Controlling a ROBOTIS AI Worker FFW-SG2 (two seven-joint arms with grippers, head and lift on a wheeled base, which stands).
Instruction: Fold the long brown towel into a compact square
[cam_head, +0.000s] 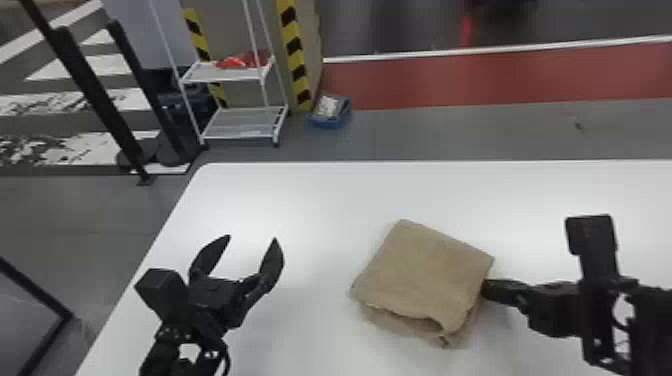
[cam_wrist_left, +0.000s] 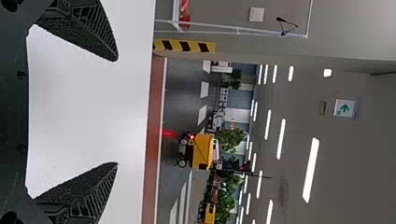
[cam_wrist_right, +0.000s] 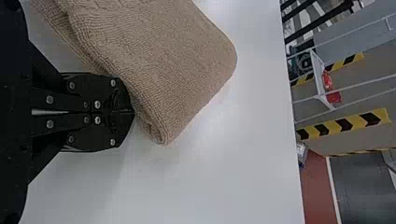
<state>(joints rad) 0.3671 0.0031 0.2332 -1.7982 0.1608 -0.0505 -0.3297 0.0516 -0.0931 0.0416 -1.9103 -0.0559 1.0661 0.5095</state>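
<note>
A white table (cam_head: 310, 195) stretches across the scene, with a white shelving rack (cam_head: 245, 131) standing on the floor beyond its far left corner. On the tabletop, the brown towel (cam_head: 425, 270) lies folded into a thick, roughly square bundle, set at an angle between the robot's two grippers and nearer the right one; its layers gape along the side toward the robot, where a small corner pokes out. The left gripper (cam_head: 252, 239), over the left part of the table and well apart from the towel, spreads its ribbed fingers (cam_wrist_left: 88, 32) wide, with empty space between them. The right gripper (cam_head: 488, 289), low at the towel's right side, has its fingers (cam_wrist_right: 105, 93) closed together, tips touching the folded edge; whether any cloth is pinched between them cannot be told. A red item (cam_head: 245, 60) sits on the rack's upper shelf, and a blue container (cam_head: 329, 122) is on the floor beside the rack.
</note>
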